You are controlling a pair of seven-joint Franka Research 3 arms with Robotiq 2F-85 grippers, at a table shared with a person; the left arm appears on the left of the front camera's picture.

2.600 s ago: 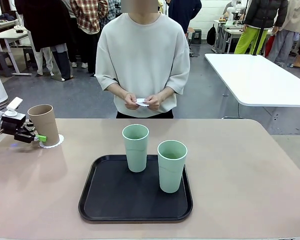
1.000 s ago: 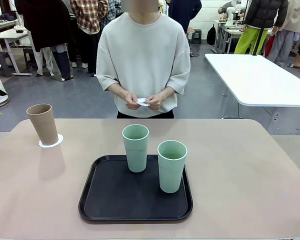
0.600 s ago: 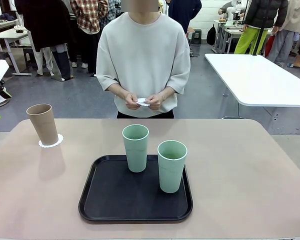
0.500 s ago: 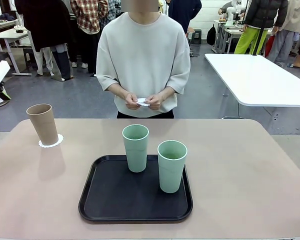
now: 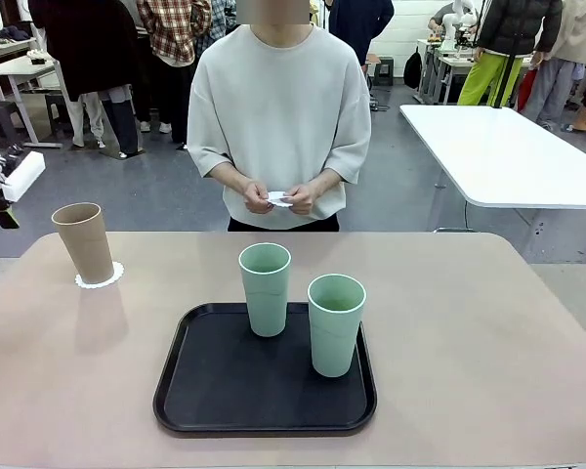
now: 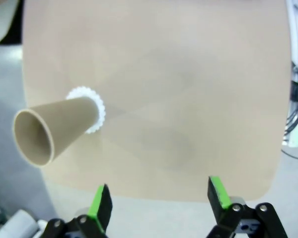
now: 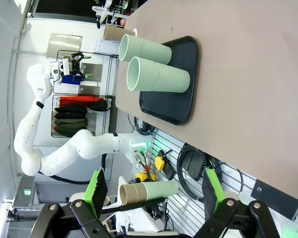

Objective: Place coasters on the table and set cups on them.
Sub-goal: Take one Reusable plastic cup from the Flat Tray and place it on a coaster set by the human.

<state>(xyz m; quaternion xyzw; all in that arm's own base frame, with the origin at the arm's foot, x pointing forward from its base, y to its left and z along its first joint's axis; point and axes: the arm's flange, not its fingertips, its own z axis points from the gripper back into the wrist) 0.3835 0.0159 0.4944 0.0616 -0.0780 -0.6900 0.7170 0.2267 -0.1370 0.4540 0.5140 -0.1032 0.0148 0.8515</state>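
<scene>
Left gripper (image 6: pixel 159 196) and right gripper (image 7: pixel 154 186) gaped empty. We figured the near mint cup (image 5: pixel 336 327) wanted a mid-body grip and straight lift off the tray (image 5: pixel 190 391).

Setting: a robotics laboratory in an open work hall. Indicators, near to far:

- A large beige desk (image 5: pixel 488 332) in the near field, with a person (image 5: pixel 278 107) standing at its far side.
- A bare grey floor (image 5: pixel 156 195) beyond the desk.
- A white rectangular table (image 5: pixel 508 156) at far right.
- A group of standing people (image 5: pixel 127 39) beside small work tables (image 5: pixel 20 68) at far left.

The right wrist view adds the white jointed left arm (image 7: pixel 74 148) mounted at the desk edge, with looped black cables (image 7: pixel 188 158) beneath the desk.
</scene>
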